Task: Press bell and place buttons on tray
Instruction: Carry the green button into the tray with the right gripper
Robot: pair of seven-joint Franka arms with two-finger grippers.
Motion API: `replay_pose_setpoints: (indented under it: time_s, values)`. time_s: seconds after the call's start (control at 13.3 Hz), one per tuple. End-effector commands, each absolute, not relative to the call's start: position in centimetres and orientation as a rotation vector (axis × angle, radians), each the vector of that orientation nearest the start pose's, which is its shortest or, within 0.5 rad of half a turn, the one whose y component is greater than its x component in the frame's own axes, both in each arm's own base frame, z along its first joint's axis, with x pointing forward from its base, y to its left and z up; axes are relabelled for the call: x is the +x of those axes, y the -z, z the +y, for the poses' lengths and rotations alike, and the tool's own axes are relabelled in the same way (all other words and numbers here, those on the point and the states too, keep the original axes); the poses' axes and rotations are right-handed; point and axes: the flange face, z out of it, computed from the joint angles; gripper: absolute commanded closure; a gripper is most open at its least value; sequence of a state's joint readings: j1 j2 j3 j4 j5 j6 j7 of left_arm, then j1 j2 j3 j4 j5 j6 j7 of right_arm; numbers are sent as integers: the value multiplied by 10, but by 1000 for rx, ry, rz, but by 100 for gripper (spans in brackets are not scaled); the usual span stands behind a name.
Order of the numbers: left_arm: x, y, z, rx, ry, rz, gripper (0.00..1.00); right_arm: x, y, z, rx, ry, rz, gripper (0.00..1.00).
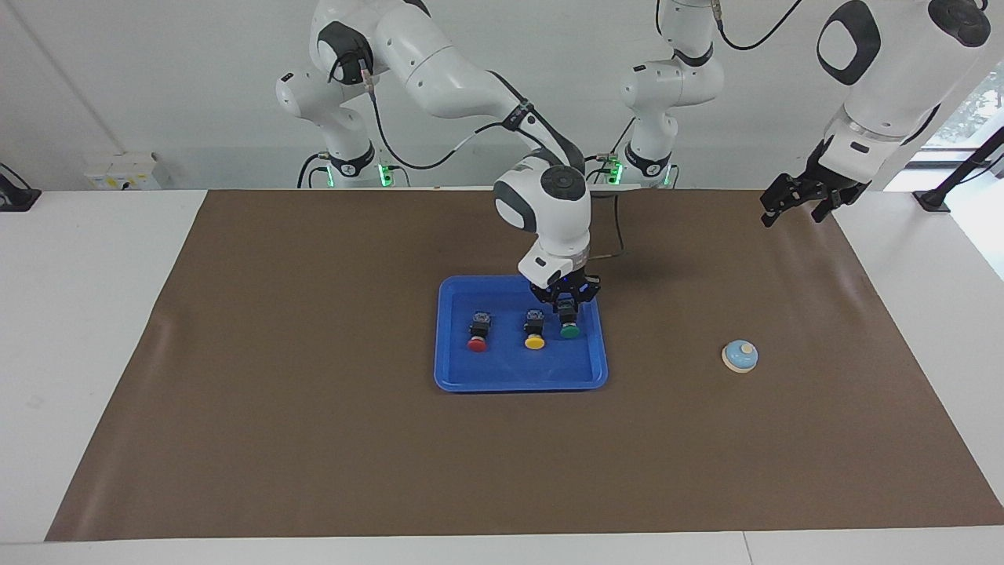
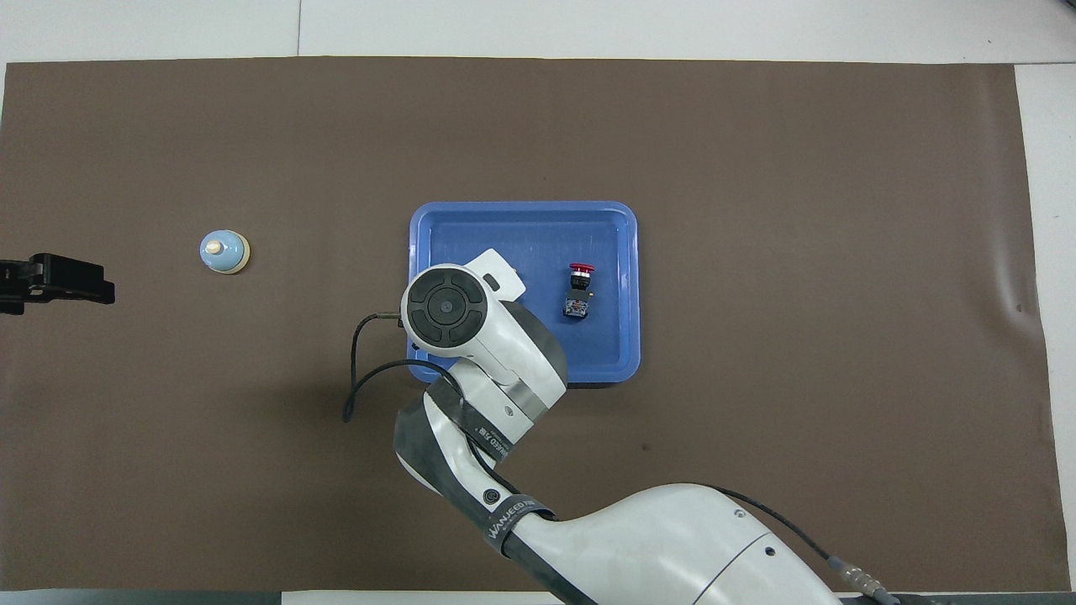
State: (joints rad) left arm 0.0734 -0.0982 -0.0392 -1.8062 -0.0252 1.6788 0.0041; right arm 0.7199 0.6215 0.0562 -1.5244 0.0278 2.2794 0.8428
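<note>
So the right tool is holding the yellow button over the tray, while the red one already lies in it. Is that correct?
Not quite. The right tool holds the green button, not the yellow one. The yellow button already lies in the tray, beside the red button. The facing view shows this.

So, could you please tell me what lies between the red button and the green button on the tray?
The yellow button lies between the red button and the green button, as the facing view shows.
</note>
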Motion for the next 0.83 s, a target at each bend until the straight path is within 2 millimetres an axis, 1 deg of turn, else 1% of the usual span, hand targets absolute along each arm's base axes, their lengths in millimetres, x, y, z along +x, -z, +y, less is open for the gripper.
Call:
replay_pose_setpoints:
  time_s: [0.0, 0.08, 0.15, 0.23, 0.3, 0.38, 0.45, 0.53, 0.6, 0.68, 0.75]
  values:
    - [529, -570, 17, -3164, -19, -50, 0, 504, -315, 500, -2991, 90, 140, 97]
    - [530, -569, 17, -3164, -21, -51, 0, 504, -315, 500, -2992, 88, 144, 8]
    - [531, -568, 16, -3165, -19, -51, 0, 503, -317, 501, -2995, 80, 152, 0]
    - [533, -565, 15, -3165, -21, -49, 1, 503, -318, 501, -2998, 72, 163, 0]
    - [534, -564, 14, -3165, -24, -46, 5, 504, -321, 501, -3004, 61, 164, 0]
    - [534, -564, 14, -3165, -21, -46, 11, 506, -329, 502, -3009, 56, 165, 0]
    - [535, -565, 12, -3165, -12, -41, 25, 510, -338, 502, -3017, 45, 170, 0]
    - [536, -565, 11, -3165, 0, -42, 55, 517, -346, 496, -3019, 40, 186, 0]
    - [539, -563, 10, -3165, 15, -44, 81, 522, -360, 493, -3016, 37, 201, 0]
    - [547, -553, 10, -3166, 10, -45, 100, 526, -374, 484, -3026, 29, 221, 0]
    - [553, -547, 9, -3166, 25, -43, 100, 539, -386, 469, -3021, 35, 261, 0]
